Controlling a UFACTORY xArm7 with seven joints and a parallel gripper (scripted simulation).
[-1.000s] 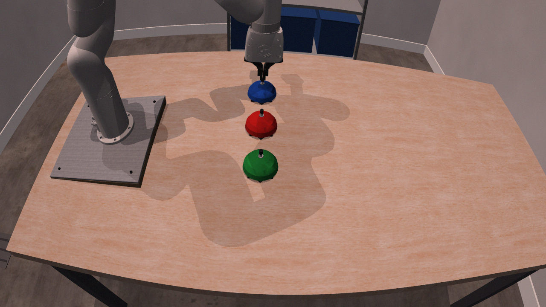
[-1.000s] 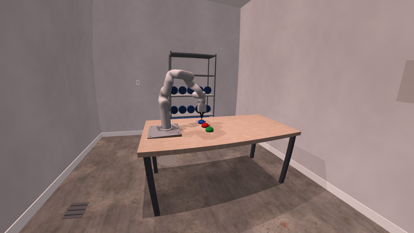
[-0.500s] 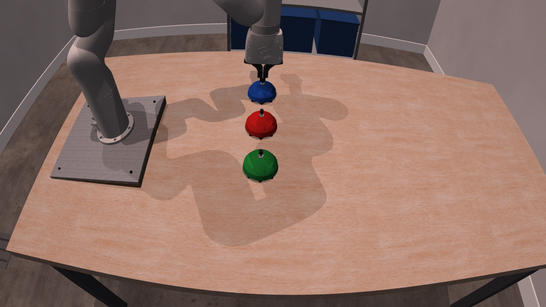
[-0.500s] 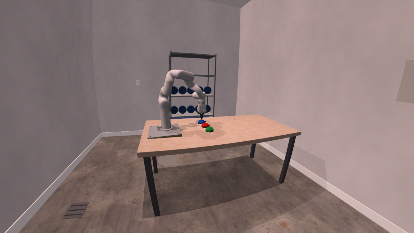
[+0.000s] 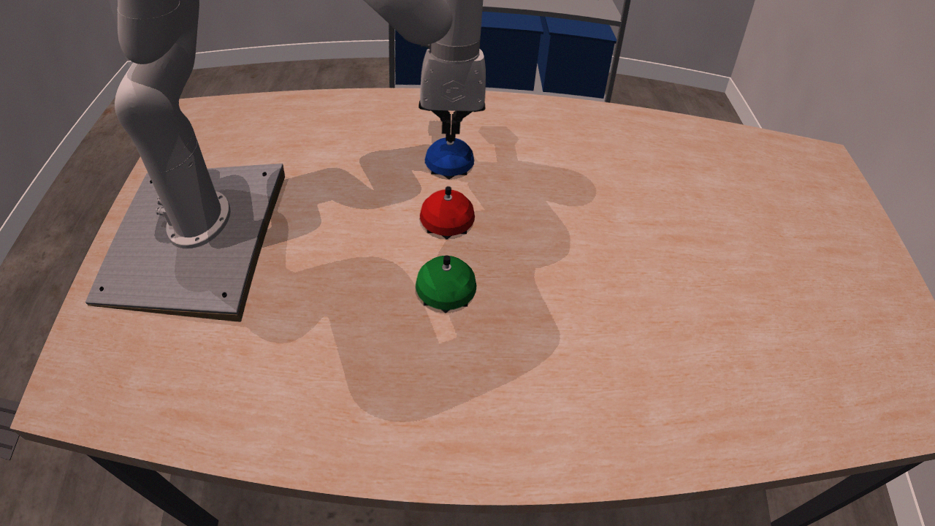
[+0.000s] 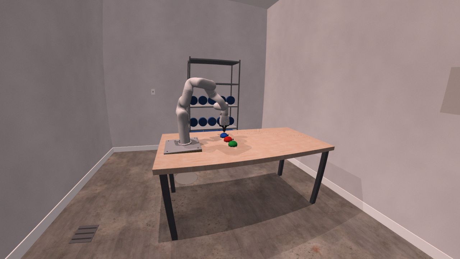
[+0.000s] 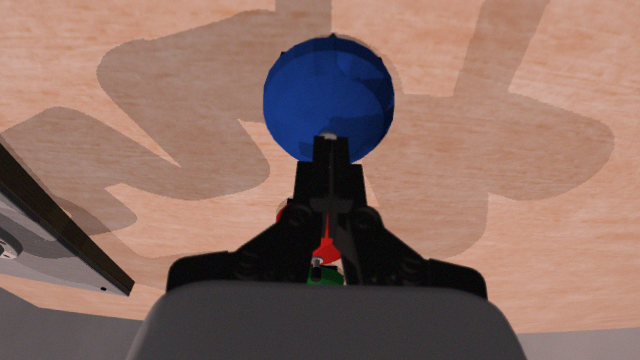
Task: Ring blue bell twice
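The blue bell (image 5: 448, 156) sits farthest back in a row of three on the wooden table; it also shows in the wrist view (image 7: 328, 98) and in the far view (image 6: 223, 135). My gripper (image 5: 449, 136) is shut and empty, pointing straight down, with its fingertips on top of the blue bell where the button is. In the wrist view the shut fingertips cover almost all of the button; only a small pale sliver of it shows. The red bell (image 5: 447, 212) and green bell (image 5: 445, 282) stand in front, buttons up and untouched.
The arm's grey base plate (image 5: 189, 242) is bolted at the table's left. A metal shelf with blue bins (image 5: 516, 52) stands behind the table's far edge, just past the gripper.
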